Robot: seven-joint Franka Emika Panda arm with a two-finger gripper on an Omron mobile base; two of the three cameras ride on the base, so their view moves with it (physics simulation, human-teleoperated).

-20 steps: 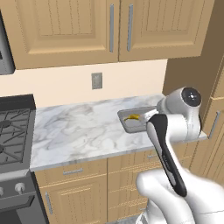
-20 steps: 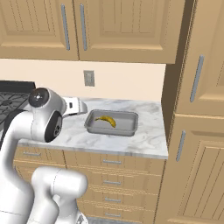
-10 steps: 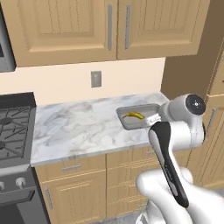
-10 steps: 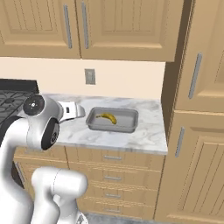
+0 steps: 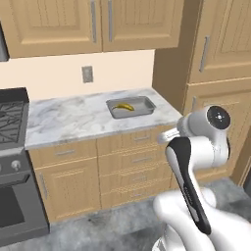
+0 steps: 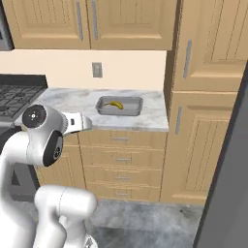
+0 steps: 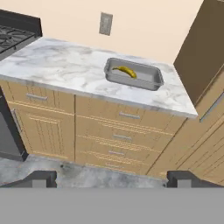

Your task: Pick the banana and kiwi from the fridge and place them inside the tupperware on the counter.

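figure: hand view, with both base views. my gripper (image 7: 111,177) is released and holds nothing; its two dark fingertips (image 7: 39,178) stand spread as wide as they go, with bare floor and drawer fronts between them. the banana (image 7: 124,71) lies inside the tupperware (image 7: 151,83), which sits on the counter (image 7: 65,65) well ahead of and above the fingertips, a little to the right of their midline and near the counter's end by the tall tan panel. from the left base view the banana (image 5: 124,106) rests in the tray (image 5: 147,109), slightly toward its left half. the stove (image 7: 13,35) lies far off to the left of the fingers. the kiwi is not to be made out in these pictures, and i cannot say where it rests.

reading of the step: the banana half appears done, and the hand is free, set back from the counter. i judge the kiwi fetch to be in hand. the next move calls for turning toward the fridge, finding the small green fruit on a shelf, and approaching with the fingers parted; being round and small, it may roll if nudged off-centre.
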